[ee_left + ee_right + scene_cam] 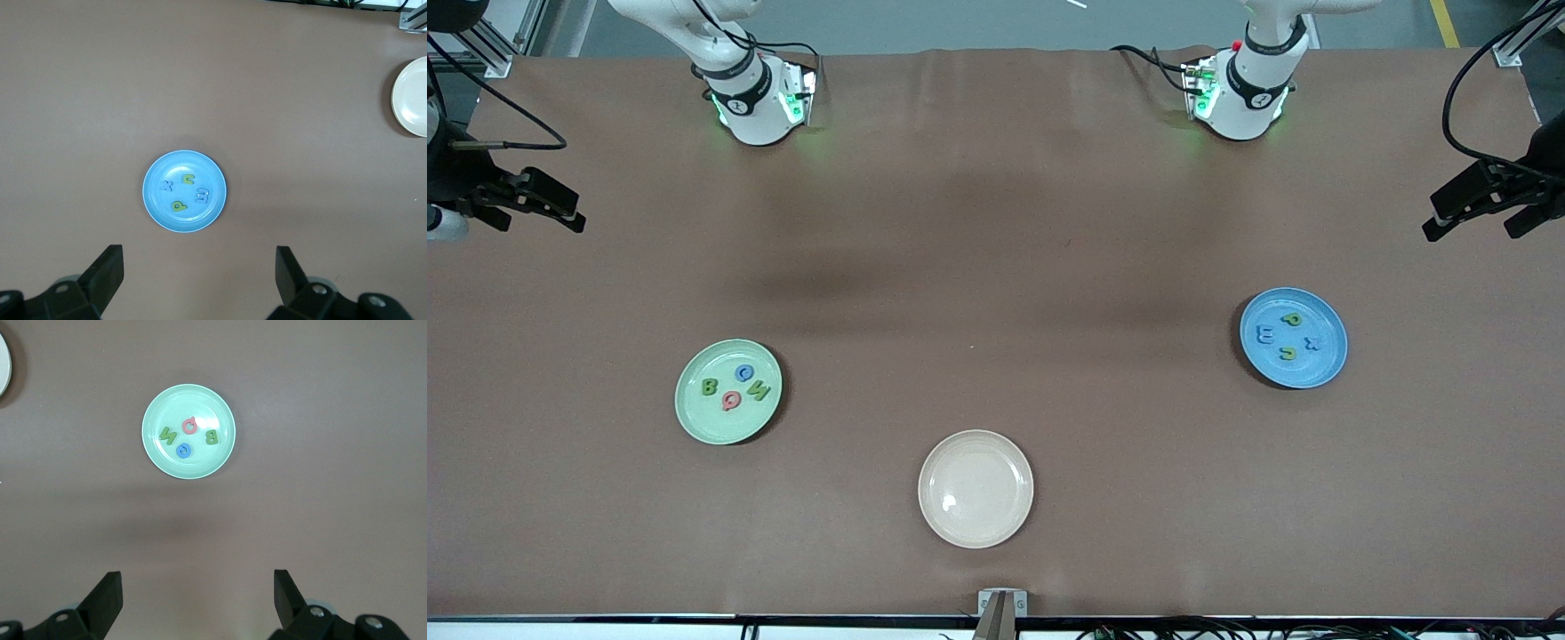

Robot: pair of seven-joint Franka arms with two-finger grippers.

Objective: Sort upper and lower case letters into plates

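Observation:
The pale mint green plate [690, 416] lies toward the right arm's end and holds several letters: a green B [710, 387], a blue letter [744, 372], a pinkish red Q [731, 401] and a green N [759, 389]. It also shows in the right wrist view [155, 457]. The bright blue plate [1325, 369] lies toward the left arm's end with several letters: a green p [1291, 318], a blue letter [1265, 334], a green letter [1288, 353] and a blue x [1312, 344]. It shows in the left wrist view too [155, 207]. My left gripper [199, 267] and right gripper [197, 587] are open and empty, high above the table.
An empty cream-beige plate [975, 529] lies between the two plates, nearer to the front camera. Brown cloth [996, 267] covers the whole table. Both grippers show at the table's ends in the front view, the left gripper [1469, 231] and the right gripper [543, 224].

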